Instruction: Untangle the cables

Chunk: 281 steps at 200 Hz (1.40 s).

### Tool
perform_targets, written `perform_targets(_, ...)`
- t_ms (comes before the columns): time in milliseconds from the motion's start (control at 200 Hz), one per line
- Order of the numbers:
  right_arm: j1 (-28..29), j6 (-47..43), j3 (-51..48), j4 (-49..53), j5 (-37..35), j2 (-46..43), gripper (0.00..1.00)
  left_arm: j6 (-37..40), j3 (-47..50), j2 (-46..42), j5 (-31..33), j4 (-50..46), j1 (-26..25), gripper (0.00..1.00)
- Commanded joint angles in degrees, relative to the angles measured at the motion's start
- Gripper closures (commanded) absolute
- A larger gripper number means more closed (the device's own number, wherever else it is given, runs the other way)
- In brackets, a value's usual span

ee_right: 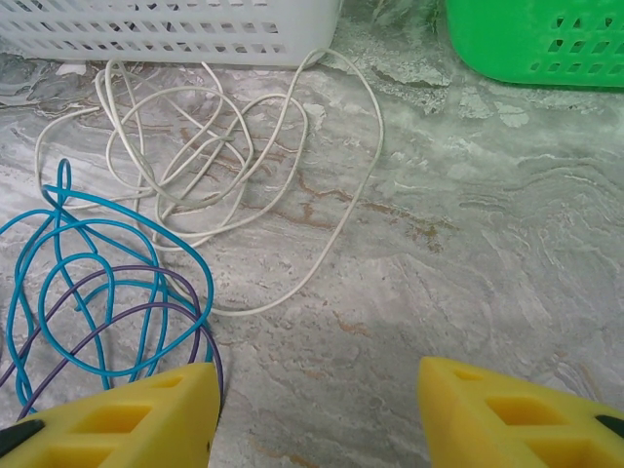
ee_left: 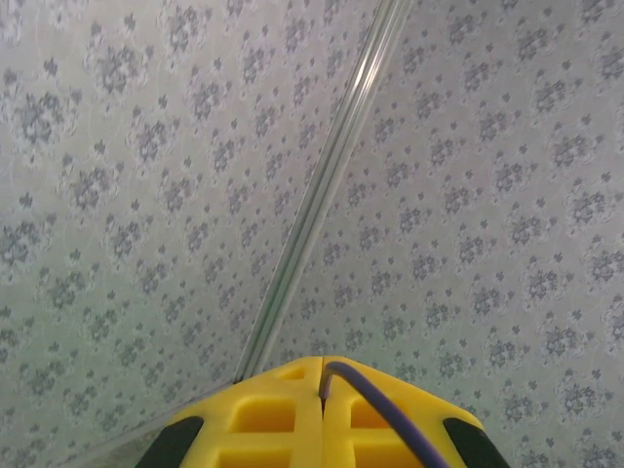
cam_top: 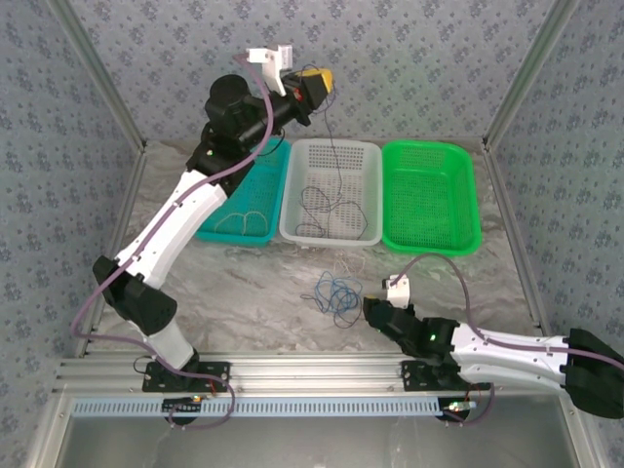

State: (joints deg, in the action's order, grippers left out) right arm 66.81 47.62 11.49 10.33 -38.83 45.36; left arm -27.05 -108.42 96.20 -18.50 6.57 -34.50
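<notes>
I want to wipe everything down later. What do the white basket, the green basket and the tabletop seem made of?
White basket: likely moulded plastic, slightly glossy, with slotted walls. Green basket: the same sort of plastic, evenly coloured, slotted too. Tabletop: marble-patterned, grey with brownish veins, fairly matt; real stone or printed laminate, I cannot tell.

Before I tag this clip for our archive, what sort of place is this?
Likely a robotics lab test cell, not a home: patterned walls on a metal frame enclose a marble-look table, and two robot arms are bolted to an aluminium rail at its near edge.
</notes>
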Motion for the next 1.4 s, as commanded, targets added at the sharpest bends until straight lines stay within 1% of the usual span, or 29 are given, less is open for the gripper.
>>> perform_targets(0,0.49,1.21,-0.59,1.08,-2.41,-0.46,0.42,0.53,-1.91,-1.27,-0.86,-0.75,0.18,1.00)
perform_targets(230,0.51,0.47,0.77,2.92,-2.44,-0.52,0.41,-3.66,4.30,3.45,-1.59,-0.36,0.43,1.00)
perform_targets(440,0.51,-0.90,1.43,2.48,-2.57,-0.23,0.40,-7.09,10.74,6.59,-3.12,3.89,1.39,1.00)
perform_targets(595,0.52,-1.02,1.52,2.16,-2.57,-0.10,0.40,-8.02,10.37,8.17,-4.43,4.44,1.48,1.00)
perform_targets(700,0.50,-1.50,1.64,1.41,-2.57,-0.01,0.40,-7.89,9.62,9.49,-4.62,3.02,1.46,1.00)
perform_targets(750,0.47,-1.97,1.78,1.02,-2.57,0.06,0.40,-7.84,9.52,10.15,-4.27,1.97,1.45,0.98)
perform_targets(785,0.37,-2.37,1.81,0.76,-2.57,0.16,0.39,-7.73,9.59,10.56,-4.13,1.19,1.55,0.94)
perform_targets(815,0.36,-2.67,2.04,0.67,-2.50,0.22,0.39,-7.60,9.63,10.98,-4.02,0.40,1.62,0.86)
perform_targets(884,0.13,-3.81,2.47,0.31,-2.19,0.40,0.39,-7.50,9.85,11.68,-3.48,-1.65,1.80,0.74)
perform_targets(904,0.08,-4.22,2.65,0.09,-1.97,0.46,0.39,-7.47,9.98,11.76,-3.27,-2.15,1.95,0.69)
perform_targets(959,-0.33,-5.23,3.01,-0.39,-1.18,0.78,0.38,-7.24,10.61,11.76,-2.50,-3.40,2.00,0.47)
perform_targets(994,-0.72,-5.93,3.23,-0.71,-0.44,0.91,0.38,-6.86,11.04,11.58,-2.04,-4.26,2.01,0.35)
perform_targets(1024,-1.21,-6.63,3.40,-1.28,0.36,1.08,0.38,-6.37,11.41,11.36,-1.87,-4.85,1.99,0.27)
perform_targets(1089,-2.54,-8.19,3.51,-2.90,2.70,1.05,0.39,-5.76,12.85,10.16,-1.01,-5.44,1.98,0.13)
perform_targets(1124,-3.37,-8.98,3.53,-4.15,4.13,1.02,0.39,-5.44,14.10,9.31,-0.24,-5.32,1.98,0.02)
perform_targets(1149,-3.82,-9.52,3.40,-5.01,5.28,1.02,0.39,-5.01,14.91,8.57,0.36,-5.17,1.82,0.01)
perform_targets(1299,-8.08,-11.05,3.21,-7.75,10.17,1.81,0.41,-1.72,18.76,3.93,4.59,-7.87,1.76,0.01)
perform_targets(1339,-9.43,-11.98,3.15,-8.41,11.38,2.23,0.42,-0.51,18.71,3.32,6.08,-10.56,1.78,0.01)
perform_targets(1399,-11.54,-13.75,3.18,-10.23,14.23,3.11,0.43,1.43,16.58,3.71,7.84,-17.09,1.72,0.00)
